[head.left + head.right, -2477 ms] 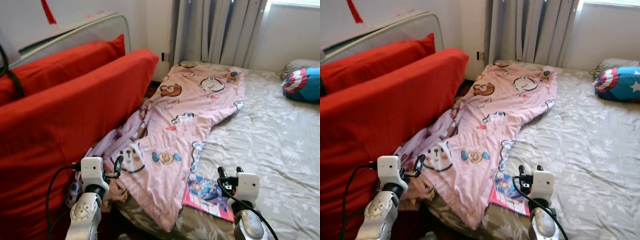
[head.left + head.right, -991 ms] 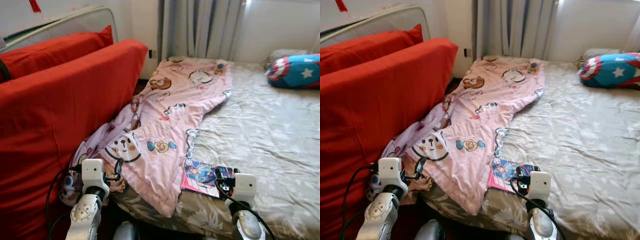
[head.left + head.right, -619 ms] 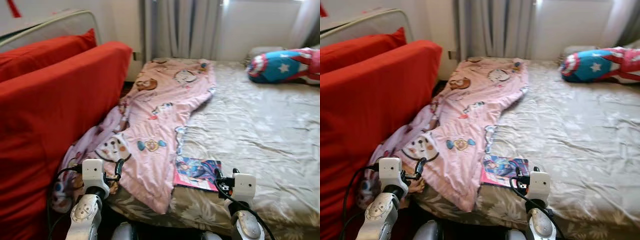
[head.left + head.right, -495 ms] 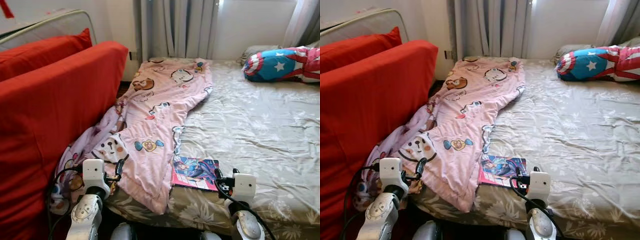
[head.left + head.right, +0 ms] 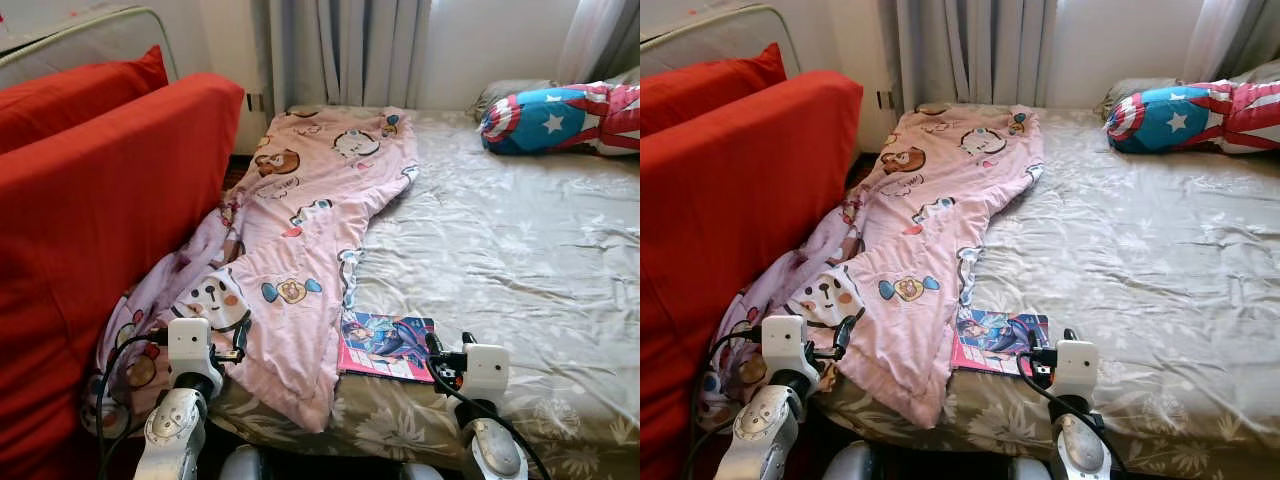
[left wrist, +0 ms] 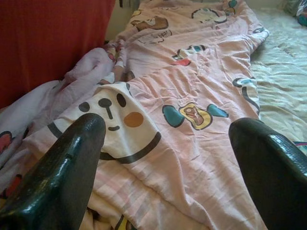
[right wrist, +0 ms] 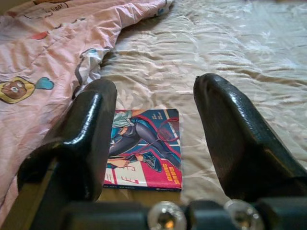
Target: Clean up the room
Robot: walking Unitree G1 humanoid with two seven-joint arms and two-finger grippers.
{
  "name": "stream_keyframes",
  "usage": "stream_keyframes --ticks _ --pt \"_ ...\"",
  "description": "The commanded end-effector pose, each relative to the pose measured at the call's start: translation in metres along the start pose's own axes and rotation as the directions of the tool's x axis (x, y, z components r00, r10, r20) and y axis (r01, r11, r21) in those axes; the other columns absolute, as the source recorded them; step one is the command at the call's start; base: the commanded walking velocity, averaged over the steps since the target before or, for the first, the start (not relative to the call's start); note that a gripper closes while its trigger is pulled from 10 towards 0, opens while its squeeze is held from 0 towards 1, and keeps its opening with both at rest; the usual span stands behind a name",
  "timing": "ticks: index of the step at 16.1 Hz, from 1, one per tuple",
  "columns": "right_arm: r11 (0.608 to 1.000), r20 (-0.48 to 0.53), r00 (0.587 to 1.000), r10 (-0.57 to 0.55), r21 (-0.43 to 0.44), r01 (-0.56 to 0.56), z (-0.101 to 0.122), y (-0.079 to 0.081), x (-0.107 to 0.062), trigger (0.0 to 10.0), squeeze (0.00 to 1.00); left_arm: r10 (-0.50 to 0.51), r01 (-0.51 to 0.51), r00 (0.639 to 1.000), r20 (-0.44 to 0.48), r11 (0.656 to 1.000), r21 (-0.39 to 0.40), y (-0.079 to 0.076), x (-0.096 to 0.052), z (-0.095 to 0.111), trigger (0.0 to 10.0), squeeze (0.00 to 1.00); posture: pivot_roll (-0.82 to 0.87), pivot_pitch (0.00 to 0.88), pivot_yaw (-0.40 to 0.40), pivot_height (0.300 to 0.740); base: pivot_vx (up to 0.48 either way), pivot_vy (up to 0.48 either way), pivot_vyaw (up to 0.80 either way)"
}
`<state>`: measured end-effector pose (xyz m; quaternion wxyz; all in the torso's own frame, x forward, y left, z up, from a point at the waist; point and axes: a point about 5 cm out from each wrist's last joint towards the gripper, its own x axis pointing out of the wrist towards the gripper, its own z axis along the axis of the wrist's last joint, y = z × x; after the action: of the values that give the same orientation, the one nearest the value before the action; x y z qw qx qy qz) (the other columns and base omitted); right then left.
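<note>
A pink cartoon-print blanket (image 5: 310, 220) lies crumpled along the left side of the bed, and its lower end spills over the edge toward the red cushion. A colourful magazine (image 5: 385, 345) rests flat on the grey floral sheet (image 5: 520, 250) near the bed's front edge, beside the blanket's hem. My left gripper (image 5: 238, 338) is open, low in front of the blanket's panda-face patch (image 6: 112, 115) and not touching it. My right gripper (image 5: 449, 345) is open just short of the magazine (image 7: 144, 148), which lies beyond its fingertips.
A big red cushion (image 5: 100, 220) stands upright against the bed's left side, with a metal frame (image 5: 90, 30) behind it. A star-shield pillow (image 5: 560, 105) lies at the far right of the bed. Grey curtains (image 5: 345, 50) hang behind.
The whole scene has slid left and up as the camera moved toward the bed. Both arms are lower, with fingers open and nothing held.
</note>
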<state>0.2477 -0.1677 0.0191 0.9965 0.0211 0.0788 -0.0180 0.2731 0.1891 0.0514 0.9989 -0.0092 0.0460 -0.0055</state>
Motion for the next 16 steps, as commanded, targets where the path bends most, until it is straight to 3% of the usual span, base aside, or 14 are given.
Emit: stream_keyframes --ticks 1,16 --pt "1.0 0.003 1.0 0.007 0.004 -0.007 0.0012 0.0024 0.0015 10.0 0.0 -0.012 0.012 1.0 0.003 1.0 0.006 -0.0009 0.001 0.0033 10.0 0.0 -0.1 0.0 0.021 0.625 0.0 0.0 0.8" --pt "1.0 -0.024 1.0 -0.016 0.018 0.016 -0.0044 -0.0003 0.0015 10.0 0.0 -0.02 0.02 1.0 -0.018 1.0 0.02 -0.0011 -0.0002 0.0006 10.0 0.0 -0.09 0.0 0.024 0.625 0.0 0.0 0.0"
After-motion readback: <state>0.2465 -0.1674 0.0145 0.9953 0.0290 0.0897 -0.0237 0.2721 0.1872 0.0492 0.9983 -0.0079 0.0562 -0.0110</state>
